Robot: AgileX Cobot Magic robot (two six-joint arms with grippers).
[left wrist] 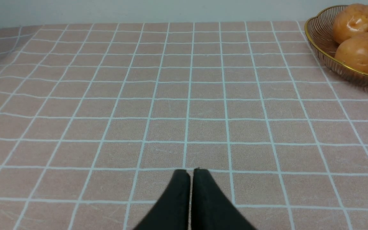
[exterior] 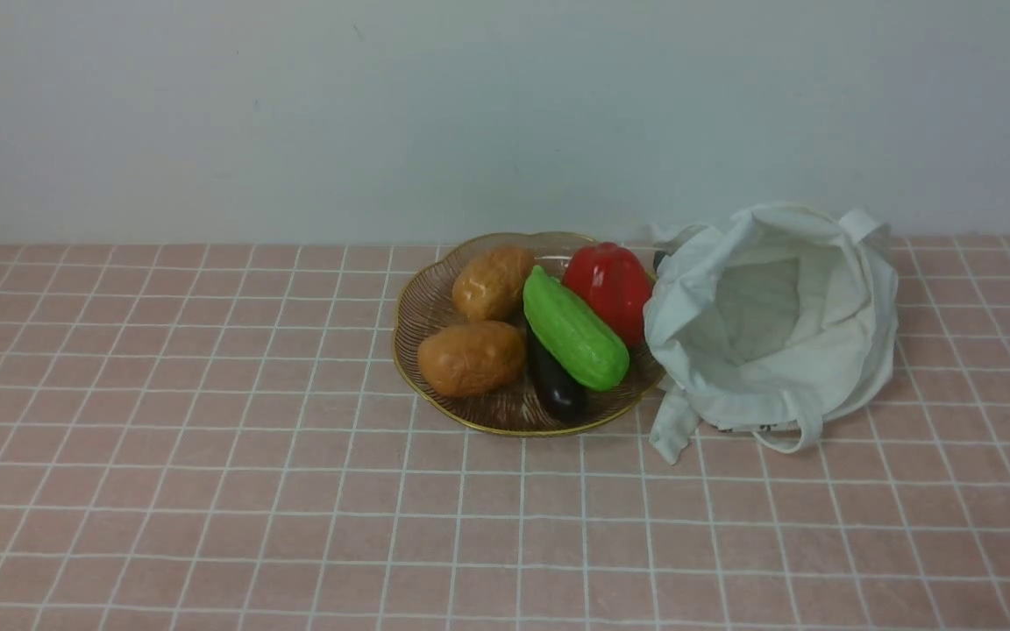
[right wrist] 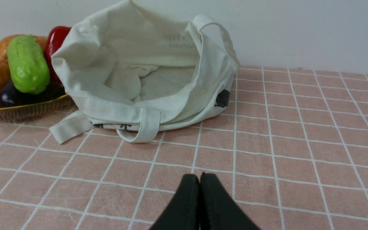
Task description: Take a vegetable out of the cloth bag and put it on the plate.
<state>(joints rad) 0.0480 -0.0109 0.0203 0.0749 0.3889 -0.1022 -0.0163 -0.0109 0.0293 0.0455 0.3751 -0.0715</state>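
The left pincer [left wrist: 190, 174] is closed, its two black fingers pressed tip to tip with nothing between them, poised over bare pink checked cloth on the tabletop [left wrist: 139, 111], well apart from the dish. The right pincer [right wrist: 200, 179] is likewise closed and holds nothing, hovering over the tabletop near the open mouth of the cloth bag [right wrist: 145, 80]. Neither pincer shows in the front view. Beyond the right pincer, the white cloth bag lies slumped on its side with its mouth gaping toward the robot; one loop handle curls on the cloth in front of it, and nothing shows inside it but wrinkled lining. In the front view the cloth bag [exterior: 772, 320] sits just to the right of the plate [exterior: 422, 302], its fabric touching the scalloped gold rim. The green cucumber [exterior: 573, 329] lies on the plate, slanting across its middle and resting on top of the dark eggplant [exterior: 556, 386], whose end pokes out toward the near rim. On the left side of the plate lie two brown potatoes [exterior: 472, 357], one nearer and one farther back. The red bell pepper [exterior: 608, 287] sits at the far right of the plate, next to the cucumber and just beside the bag. Behind everything stands a plain pale wall [exterior: 295, 114].
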